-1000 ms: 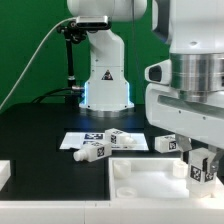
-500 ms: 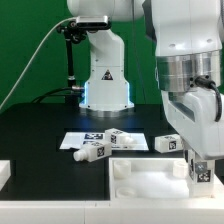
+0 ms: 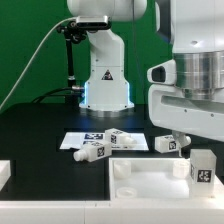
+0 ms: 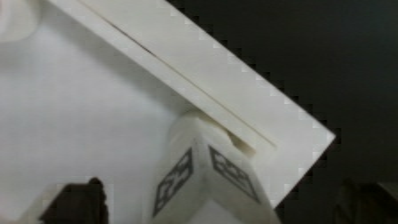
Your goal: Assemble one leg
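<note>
A white leg (image 3: 203, 168) with square tag marks stands upright at the corner of the large white panel (image 3: 145, 178) on the exterior view's right. My gripper (image 3: 196, 140) hangs just above it, open, holding nothing. In the wrist view the same leg (image 4: 205, 170) shows between my two dark fingers, which stand apart from it on either side; my gripper (image 4: 222, 206) is centred over it, above the panel's edge (image 4: 196, 70). Three more legs lie on the table: one (image 3: 90, 151), one (image 3: 123, 139) and one (image 3: 168, 143).
The marker board (image 3: 82, 138) lies flat on the black table behind the loose legs. The robot's base (image 3: 105, 85) stands at the back, with a black cable and post beside it. A white block (image 3: 4, 172) sits at the exterior view's left edge.
My gripper held the leg down at the panel's corner, then let go. The leg stays standing there on its own.
</note>
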